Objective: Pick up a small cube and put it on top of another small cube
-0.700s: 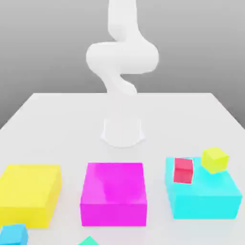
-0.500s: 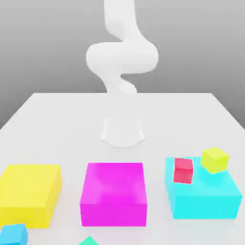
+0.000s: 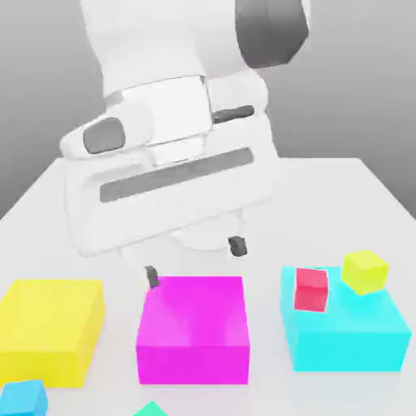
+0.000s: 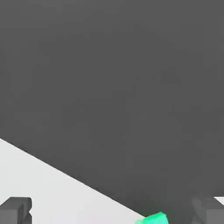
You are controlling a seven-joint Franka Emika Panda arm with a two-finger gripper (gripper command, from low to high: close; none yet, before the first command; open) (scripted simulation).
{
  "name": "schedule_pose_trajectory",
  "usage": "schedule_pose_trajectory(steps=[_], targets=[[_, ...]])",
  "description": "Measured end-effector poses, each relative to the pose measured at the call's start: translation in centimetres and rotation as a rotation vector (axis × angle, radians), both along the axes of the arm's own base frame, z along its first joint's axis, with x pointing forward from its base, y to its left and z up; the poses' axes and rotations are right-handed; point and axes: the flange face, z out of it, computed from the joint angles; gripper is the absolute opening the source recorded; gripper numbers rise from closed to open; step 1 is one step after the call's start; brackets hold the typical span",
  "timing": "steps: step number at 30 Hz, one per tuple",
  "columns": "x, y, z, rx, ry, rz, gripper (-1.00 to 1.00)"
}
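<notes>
Exterior view, with the hand view as companion. The pale bench (image 3: 341, 203) extends beneath the whole arrangement. The white Panda arm (image 3: 154, 41) enters from above, its broad hand (image 3: 175, 191) tilted, the end toward the exterior view's left being the lower. Three large, flat-topped blocks stand in a row on the bench, spaced apart: the yellow block (image 3: 49, 325) at the exterior view's left, the magenta block (image 3: 193, 313) in the middle, and the cyan block (image 3: 349, 341) at the exterior view's right.

Among the small cubes, the red cube (image 3: 311, 290) and the lime-yellow cube (image 3: 365, 272) appear over the top face of the cyan block, close together, the lime-yellow one nearer the exterior view's right; neither is stacked on the other. The blue cube (image 3: 23, 398) appears at the near corner of the yellow block, cut by the picture's edge. A green object (image 3: 151, 409), of which a corner is visible, lies nearer the viewer than the magenta block; a green shape also appears in the hand view.

The fingers (image 3: 237, 246) are released and spread wide, with nothing grasped between them. In the exterior view, one dark tip overlaps the far corner of the magenta block; contact cannot be determined.
</notes>
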Motion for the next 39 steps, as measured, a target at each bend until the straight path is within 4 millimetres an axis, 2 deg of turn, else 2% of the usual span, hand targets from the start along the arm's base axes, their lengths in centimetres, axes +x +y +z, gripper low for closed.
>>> schedule_pose_trajectory(steps=[6,12,15,16,21,22,24,26,27,32,33,35,36,39], targets=[[0.3,-1.4,-8.9,-0.092,0.092,0.120,0.00],[-0.4,-3.5,-16.3,-0.210,0.170,0.244,0.00],[-0.4,-3.8,-20.8,-0.224,0.177,0.258,0.00],[-0.5,-3.8,-22.2,-0.224,0.178,0.259,-1.00],[-0.5,-3.8,-22.2,-0.223,0.180,0.259,-1.00],[-0.6,-3.8,-22.9,-0.223,0.181,0.259,-1.00],[-0.5,-3.8,-21.3,-0.225,0.180,0.261,-1.00],[-0.5,-3.8,-18.5,-0.224,0.180,0.260,-1.00],[-0.6,-4.5,-17.2,-0.222,0.182,0.249,-1.00],[-2.8,-17.0,-13.1,-0.203,0.203,0.059,-1.00],[-3.4,-19.5,-13.4,-0.200,0.206,0.022,-1.00],[-4.0,-21.3,-15.7,-0.197,0.207,-0.005,-1.00],[-4.2,-21.6,-17.0,-0.196,0.208,-0.010,1.00],[-4.2,-21.6,-17.0,-0.196,0.208,-0.010,1.00]])
